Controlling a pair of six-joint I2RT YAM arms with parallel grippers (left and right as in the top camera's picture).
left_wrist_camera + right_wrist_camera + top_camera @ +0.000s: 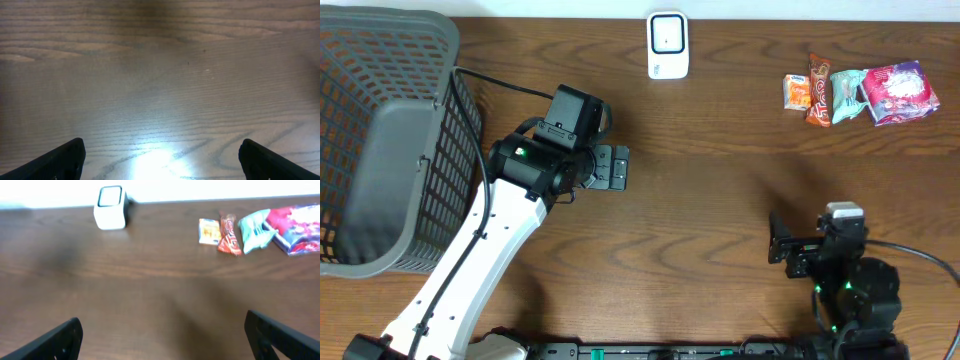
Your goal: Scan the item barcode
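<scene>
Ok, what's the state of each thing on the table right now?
left tool: open, empty, above bare table.
right tool: open, empty.
basket: empty.
scanner: standing, nothing presented to it.
orange packet: lying flat, not held.
red bar: lying flat, not held.
teal packet: lying flat, not held.
pink bag: lying flat, not held.

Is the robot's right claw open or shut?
Open. In the right wrist view the right claw holds nothing: its fingers sit far apart, only table between them.
</scene>
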